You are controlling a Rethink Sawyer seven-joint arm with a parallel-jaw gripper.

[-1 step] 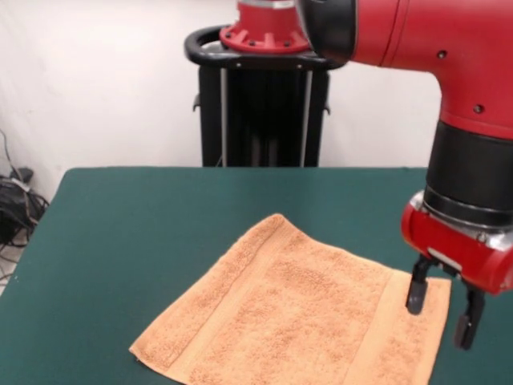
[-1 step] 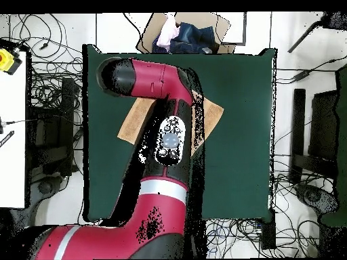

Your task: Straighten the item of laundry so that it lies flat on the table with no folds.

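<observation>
Table (image 1: 144, 216): towel (image 1: 296, 321) lies spread near its front edge, seemingly flat, no folds visible; near corner cropped. Task appears essentially done. Claw (image 1: 439, 309) released, fingers apart, empty, hovering at towel's corner.

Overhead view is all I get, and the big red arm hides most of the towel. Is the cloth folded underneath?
Observer: No folds show from the front. The towel lies spread flat, though the picture cuts off its near edge.
Operator: Where's the tool?
Observer: The tool hangs over one banded end of the towel, near a corner.
Operator: Is it pinching the cloth?
Observer: No, its two fingers stand apart, holding nothing.
</observation>
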